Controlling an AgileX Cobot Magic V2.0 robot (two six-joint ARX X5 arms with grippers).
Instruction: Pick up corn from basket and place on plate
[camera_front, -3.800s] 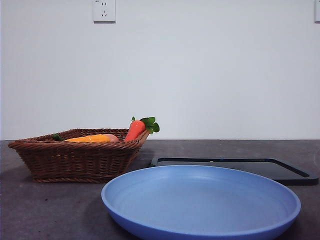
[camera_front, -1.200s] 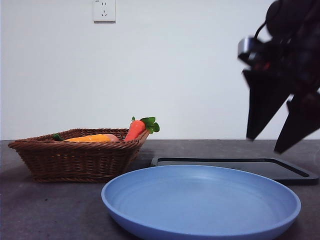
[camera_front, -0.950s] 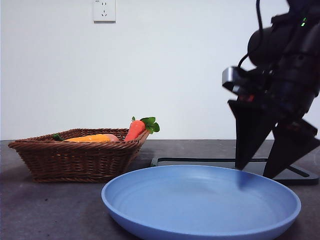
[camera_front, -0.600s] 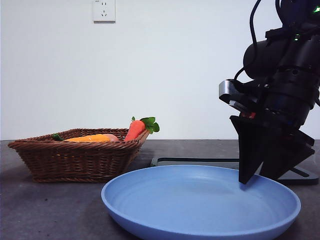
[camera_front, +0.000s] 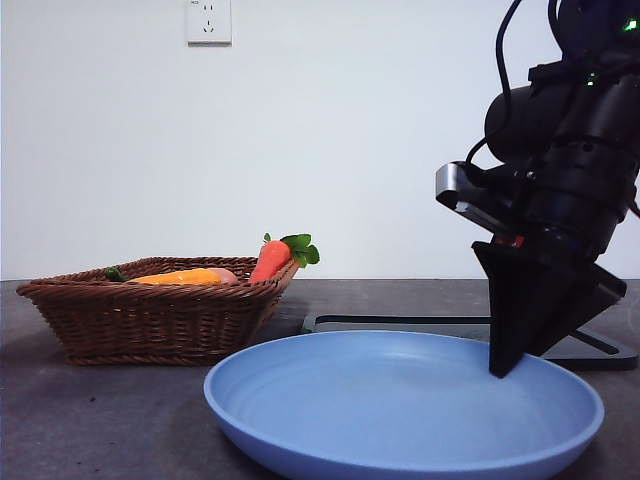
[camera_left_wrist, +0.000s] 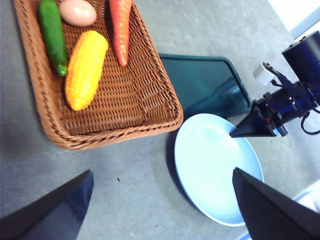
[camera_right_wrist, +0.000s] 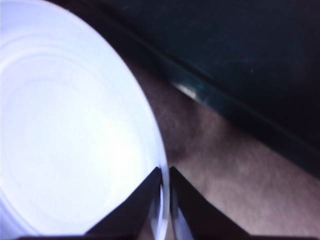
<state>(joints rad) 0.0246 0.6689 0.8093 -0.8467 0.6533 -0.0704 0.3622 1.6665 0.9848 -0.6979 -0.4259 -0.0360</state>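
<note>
Right gripper (camera_front: 500, 368) — jaws pressed nearly together, pinching the rim of the plate (camera_front: 300, 455) at its far right side; in the right wrist view the rim passes between the two tips. Over the last second this arm came down from the upper right, its jaws wide, and closed onto the rim; the plate appears to have slid slightly right. Judgement: this steadies or shifts the plate and does not move the corn, so the task's main step is not yet begun.

Left gripper (camera_left_wrist: 160, 200) — jaws spread wide, empty, high above the table, looking down on basket and plate.

Contents, left to right in the front view:
- Basket (camera_front: 150, 320) — on the table at left, holding a green vegetable (camera_left_wrist: 52, 35), the corn (camera_left_wrist: 86, 69), an egg (camera_left_wrist: 78, 12) and a carrot (camera_front: 270, 260) leaning on its right rim.
- Plate — empty, just right of the basket.
- Black tray (camera_front: 420, 328) — behind the plate.

Corn — lies flat in the basket, well apart from the right gripper, across the plate from it; untouched.
</note>
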